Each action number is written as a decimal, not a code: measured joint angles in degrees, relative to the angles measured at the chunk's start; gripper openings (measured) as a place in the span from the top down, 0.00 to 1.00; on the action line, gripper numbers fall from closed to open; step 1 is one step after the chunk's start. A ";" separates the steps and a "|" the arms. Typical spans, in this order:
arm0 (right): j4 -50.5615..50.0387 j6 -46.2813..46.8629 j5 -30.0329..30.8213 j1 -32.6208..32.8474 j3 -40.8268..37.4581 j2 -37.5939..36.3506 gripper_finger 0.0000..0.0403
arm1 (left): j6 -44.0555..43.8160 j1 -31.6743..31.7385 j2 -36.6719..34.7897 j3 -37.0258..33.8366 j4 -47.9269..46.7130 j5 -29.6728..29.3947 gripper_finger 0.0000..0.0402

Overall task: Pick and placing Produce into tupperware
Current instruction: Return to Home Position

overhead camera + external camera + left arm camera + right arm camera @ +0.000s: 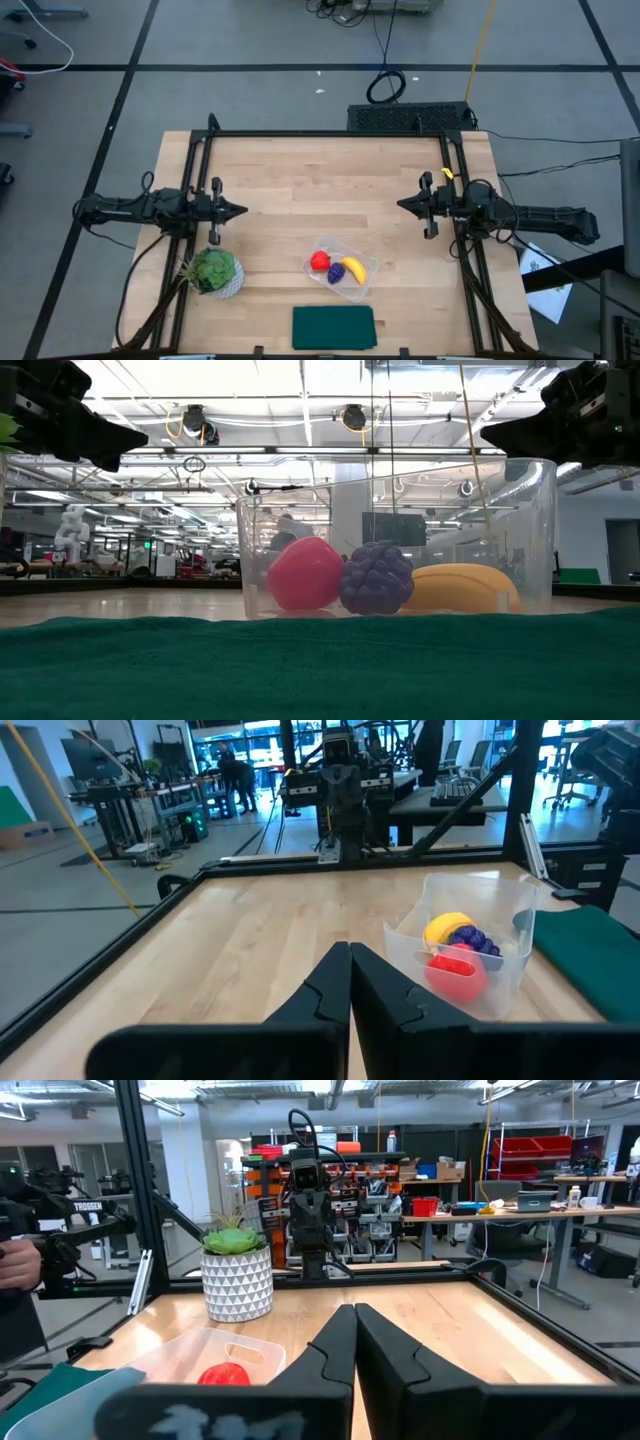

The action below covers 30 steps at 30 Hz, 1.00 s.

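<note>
The clear tupperware (341, 268) stands on the table near its near edge. The red fruit (319, 261), the purple grape bunch (337, 272) and the yellow banana (353, 269) lie inside it, side by side in the low view: red fruit (303, 573), grape bunch (377, 577), banana (460, 587). My left gripper (241, 210) hovers shut at the table's left side, pointing right. My right gripper (401, 204) hovers shut at the right side, pointing left. Both are well away from the tupperware (465, 952).
A leafy green plant in a white patterned pot (213, 272) stands near the left near corner. A dark green flat cloth (333, 328) lies at the near edge, in front of the tupperware. A black frame (320, 133) runs round the table's far and side edges.
</note>
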 joint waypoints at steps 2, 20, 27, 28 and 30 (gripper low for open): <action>0.00 0.00 0.06 0.00 0.00 -0.02 1.00 | 0.00 0.00 0.00 0.00 0.00 0.00 0.98; -0.04 0.35 0.19 -0.02 0.00 -0.01 1.00 | 0.02 0.00 0.00 0.00 -0.02 -0.04 0.92; -0.04 0.40 0.22 -0.02 0.00 0.00 1.00 | 0.02 0.00 0.00 0.00 -0.02 -0.07 0.92; -0.04 0.39 0.24 -0.02 0.00 -0.01 1.00 | 0.02 0.00 0.00 0.00 -0.02 -0.07 0.92; -0.04 0.40 0.24 -0.02 0.00 -0.01 1.00 | 0.02 0.00 0.00 0.00 -0.02 -0.07 0.92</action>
